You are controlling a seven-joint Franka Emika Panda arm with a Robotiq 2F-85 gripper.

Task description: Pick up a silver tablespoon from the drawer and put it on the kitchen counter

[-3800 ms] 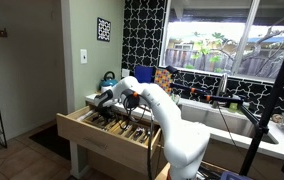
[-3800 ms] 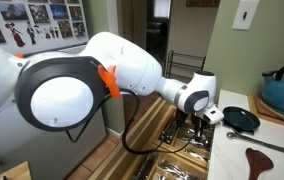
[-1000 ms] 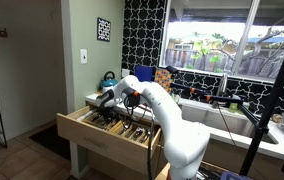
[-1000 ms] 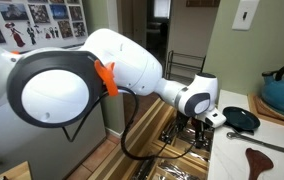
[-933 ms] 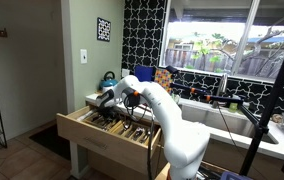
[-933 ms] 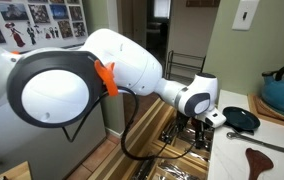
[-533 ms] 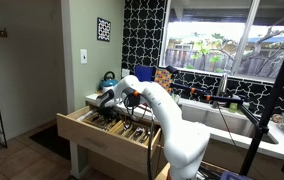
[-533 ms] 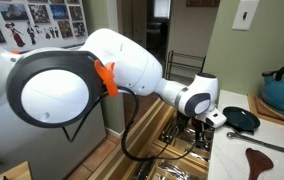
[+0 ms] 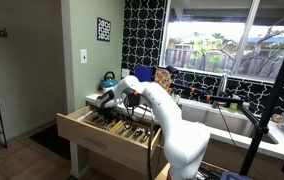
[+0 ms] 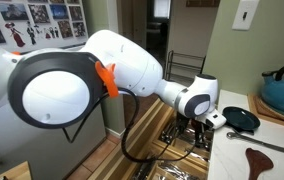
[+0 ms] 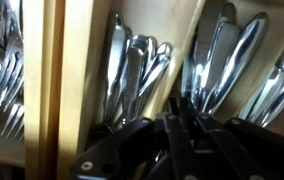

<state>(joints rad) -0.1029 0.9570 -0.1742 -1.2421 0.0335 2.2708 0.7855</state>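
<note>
The light-wood drawer [image 9: 100,140] stands pulled open, and it also shows in an exterior view [image 10: 170,152]. In the wrist view its wooden dividers [image 11: 77,70] separate compartments of silver spoons [image 11: 132,72], more spoons [image 11: 232,55] and forks [image 11: 2,75]. My gripper [image 11: 180,108] is lowered into the drawer just over the spoons, near the divider between the two spoon compartments. Its dark fingers are pressed close together. I cannot see anything between them. It shows in both exterior views [image 9: 107,108] [image 10: 197,138]. The white kitchen counter [image 10: 237,150] lies beside the drawer.
On the counter stand a teal kettle [image 10: 282,95], a black pan [image 10: 240,119] and a wooden spoon [image 10: 272,160]. The kettle also shows in an exterior view [image 9: 109,78]. A sink [image 9: 222,122] lies under the window. A black stand pole [image 9: 267,110] rises nearby.
</note>
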